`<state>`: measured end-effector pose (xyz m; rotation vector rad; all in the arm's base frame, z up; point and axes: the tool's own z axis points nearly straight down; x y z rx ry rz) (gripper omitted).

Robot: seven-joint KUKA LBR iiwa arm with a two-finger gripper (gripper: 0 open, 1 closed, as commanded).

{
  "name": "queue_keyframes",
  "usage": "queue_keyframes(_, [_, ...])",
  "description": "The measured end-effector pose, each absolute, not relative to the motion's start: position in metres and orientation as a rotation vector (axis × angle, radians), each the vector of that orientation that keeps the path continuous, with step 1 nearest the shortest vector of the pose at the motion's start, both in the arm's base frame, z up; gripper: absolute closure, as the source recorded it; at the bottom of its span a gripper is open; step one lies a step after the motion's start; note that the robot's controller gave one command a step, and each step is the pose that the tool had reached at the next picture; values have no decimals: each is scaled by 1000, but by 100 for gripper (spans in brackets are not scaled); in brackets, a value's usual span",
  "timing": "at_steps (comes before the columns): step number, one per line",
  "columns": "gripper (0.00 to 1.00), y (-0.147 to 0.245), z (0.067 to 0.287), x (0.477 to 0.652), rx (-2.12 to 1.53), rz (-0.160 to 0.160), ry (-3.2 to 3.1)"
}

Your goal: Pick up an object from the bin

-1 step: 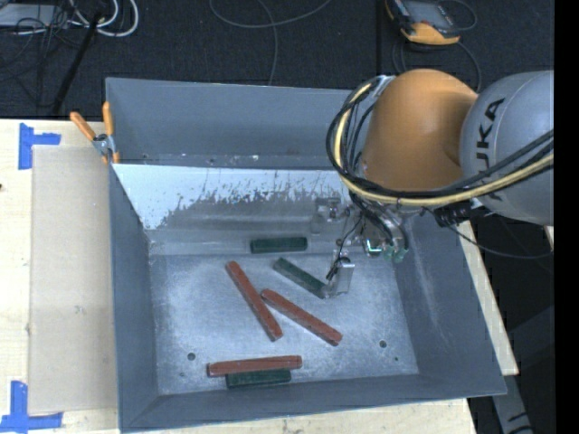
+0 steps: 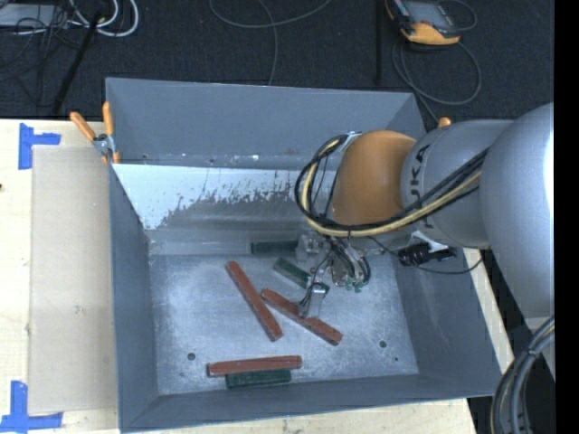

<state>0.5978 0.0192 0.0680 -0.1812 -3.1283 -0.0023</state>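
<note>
1. The gripper (image 2: 310,298) is low in mid-bin, its tip at the upper half of the shorter reddish-brown flat stick (image 2: 317,325), which lies diagonally on the floor right of centre. Jaw state: can't tell, the wrist hardware hides it.
2. My read is that this is the grasp step. Close across the stick's narrow width, not along it. It lies flat, so go down almost to the floor.
3. Risk: its left end looks to touch the longer reddish-brown flat stick (image 2: 253,299). Lift straight up, no dragging.
4. Grey metal bin (image 2: 181,315), contents left to right:
   - At the front, a reddish-brown flat bar (image 2: 253,365) with a dark green flat bar (image 2: 259,380) touching its near side.
   - The longer stick.
   - A dark green bar at the rear wall's foot (image 2: 274,247).
   - A dark green piece (image 2: 291,269) just behind the gripper.
   - The shorter stick.
</note>
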Motion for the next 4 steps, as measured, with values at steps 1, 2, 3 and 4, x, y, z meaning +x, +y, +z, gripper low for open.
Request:
queue_keyframes(1, [0, 16, 100, 584, -373, -1, -3118])
queue_keyframes(2, [0, 7, 105, 587, -545, -1, -3093])
queue_keyframes(3, [0, 24, 70, 593, -782, 1, -3038])
queue_keyframes(4, [0, 24, 70, 593, -778, 1, -3041])
